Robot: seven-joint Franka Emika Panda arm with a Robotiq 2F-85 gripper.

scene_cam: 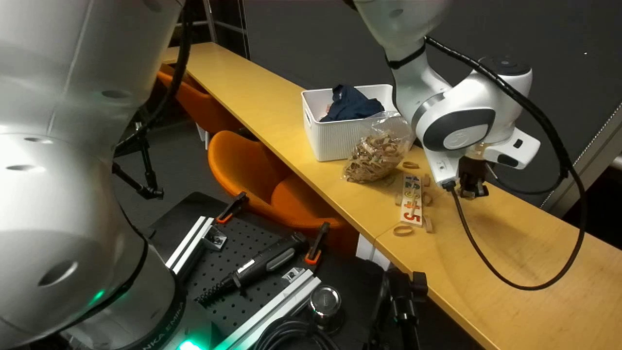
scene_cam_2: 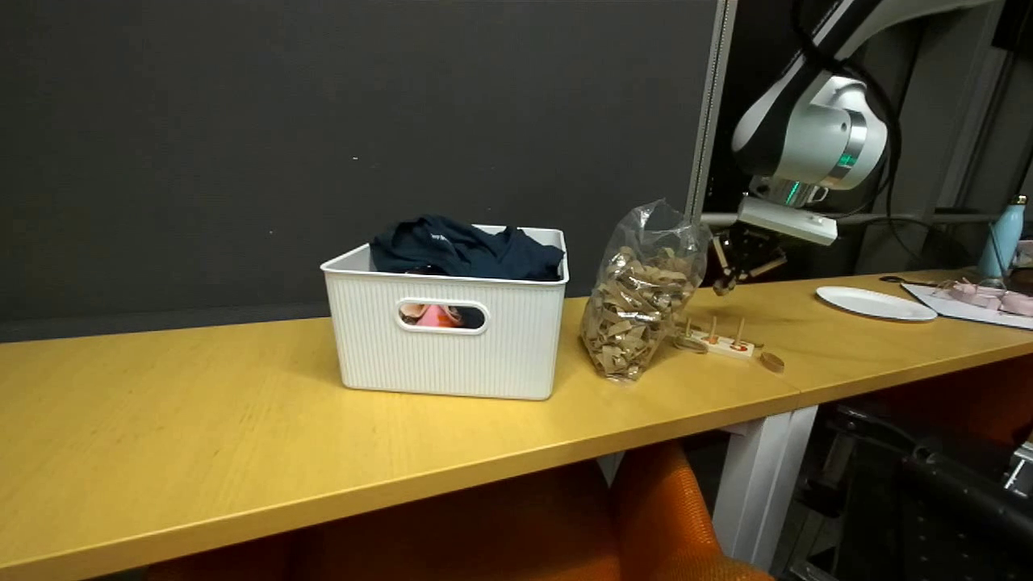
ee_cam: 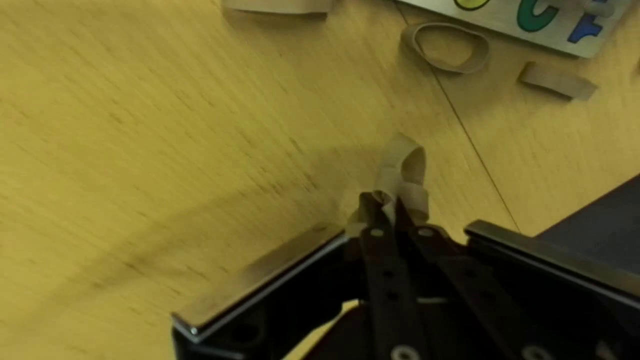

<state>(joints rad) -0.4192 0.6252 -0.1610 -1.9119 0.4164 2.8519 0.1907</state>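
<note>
In the wrist view, just below and right of centre, the gripper [ee_cam: 387, 212] has its fingers closed and pinching a tan band [ee_cam: 392, 160], which curls out past the tips in a crumpled loop (the part between the fingers is hidden). Near the upper right of that view lie an oval loop [ee_cam: 472, 62] and a short strip [ee_cam: 557, 81], both just beside a number board [ee_cam: 537, 20] with coloured digits. In an exterior view, thin pegs [scene_cam_2: 739, 332] stand up from this board.

In both exterior views the gripper hangs above the table [scene_cam: 525, 243], right of centre in the frame. At the right of an exterior view, a clear bag [scene_cam_2: 637, 315] stuffed with more bands stands between the number board and a white basket [scene_cam_2: 444, 363], which sits near the middle of the frame with dark cloth [scene_cam_2: 468, 250] heaped in it. Farther right are a white plate [scene_cam_2: 876, 303] and, near the edge, a blue bottle [scene_cam_2: 1003, 242].
</note>
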